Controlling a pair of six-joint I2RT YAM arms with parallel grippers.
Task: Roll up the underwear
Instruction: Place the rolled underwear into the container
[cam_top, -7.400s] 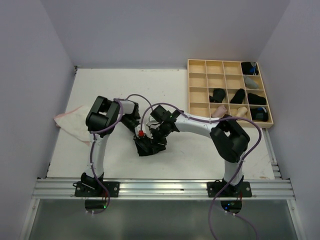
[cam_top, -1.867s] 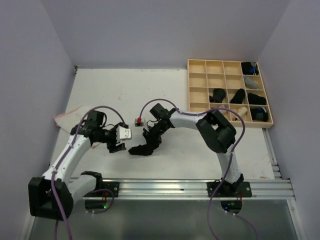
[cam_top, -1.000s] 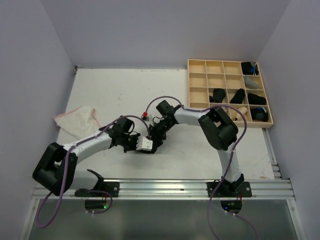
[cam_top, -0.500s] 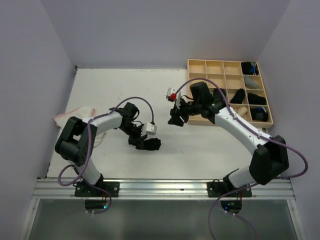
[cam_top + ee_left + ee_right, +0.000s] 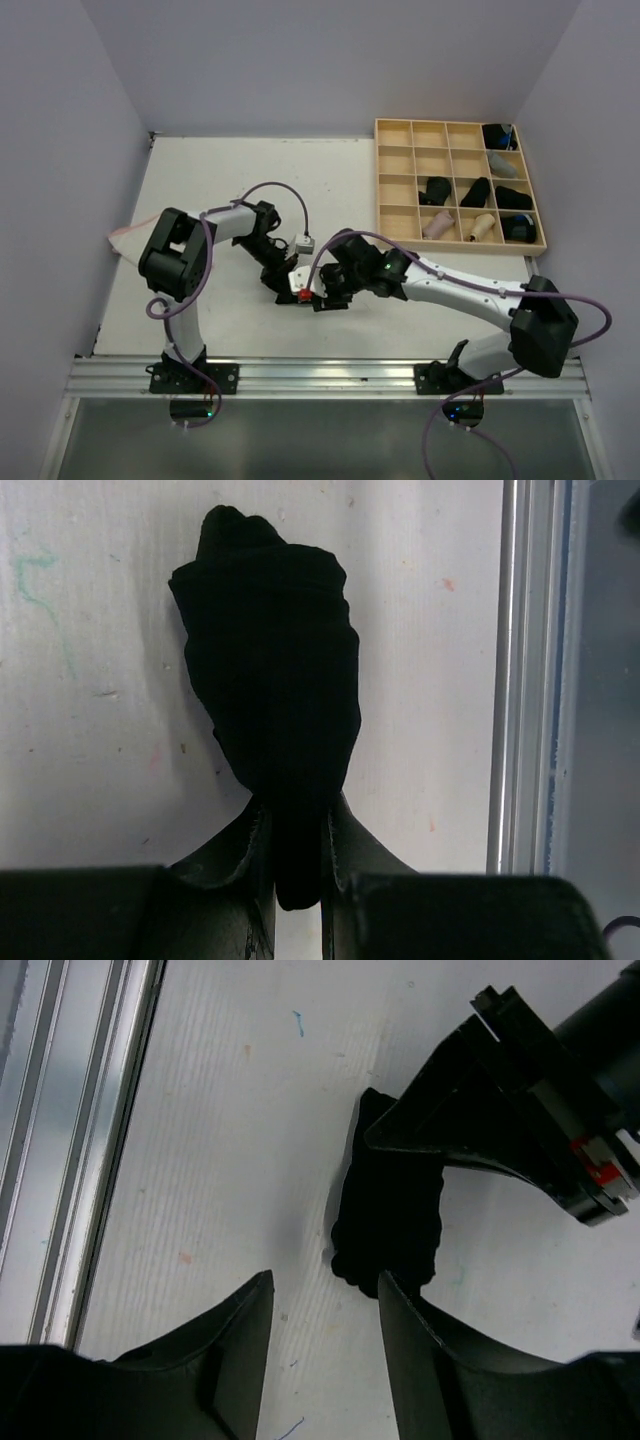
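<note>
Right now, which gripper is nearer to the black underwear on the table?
Left. The left gripper has its jaws pinched on one end of the black underwear. The right gripper sits just short of the cloth, jaws apart and empty, not touching it.

We see plain lilac walls (image 5: pixel 300 60) on 3 sides, boxing in a white tabletop (image 5: pixel 220 170), scuffed w/ small pen marks. An alu rail (image 5: pixel 330 376) runs along the near edge, w/ a grey glassy panel (image 5: pixel 330 440) below. Light's even, shadows soft.
</note>
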